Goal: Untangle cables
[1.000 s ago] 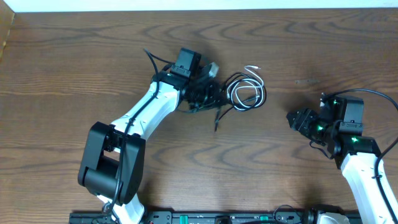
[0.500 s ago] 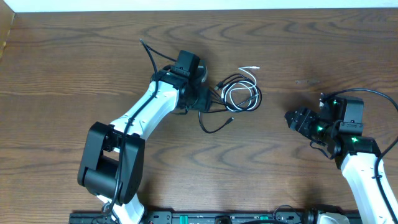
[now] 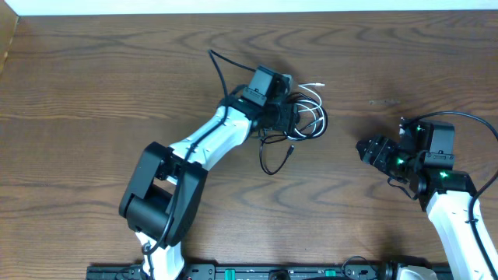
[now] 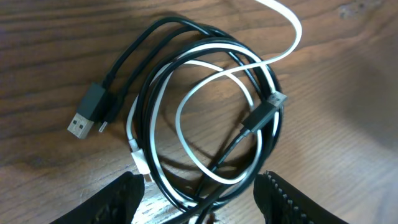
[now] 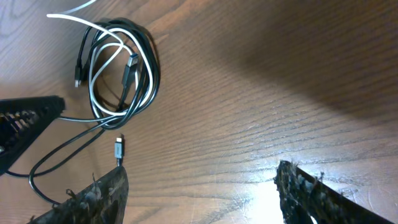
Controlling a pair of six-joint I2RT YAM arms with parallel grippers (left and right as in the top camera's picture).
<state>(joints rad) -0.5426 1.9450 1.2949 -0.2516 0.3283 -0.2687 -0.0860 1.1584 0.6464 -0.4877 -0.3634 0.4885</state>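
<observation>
The black and white cables (image 3: 310,117) lie coiled together on the wooden table. In the left wrist view the white cable (image 4: 297,31) loops through the black one, whose USB plug (image 4: 84,115) points left. My left gripper (image 4: 200,190) is open, with the near rim of the coil between its fingers (image 4: 124,199). A loose black tail (image 3: 268,162) trails toward the front, ending in a small plug (image 5: 119,149). My right gripper (image 3: 364,148) is open and holds nothing, to the right of the coil (image 5: 121,68) and apart from it.
The left arm (image 3: 210,140) stretches diagonally across the table's middle, its own thick black cable (image 3: 222,70) arching behind it. The table's far edge (image 3: 233,11) meets a white wall. A faint scuff (image 3: 385,101) marks the wood at right.
My left gripper has opened, let go of the cables and moved right to the coil. The black tail now lies loose on the table. The right jaws widened slightly.
</observation>
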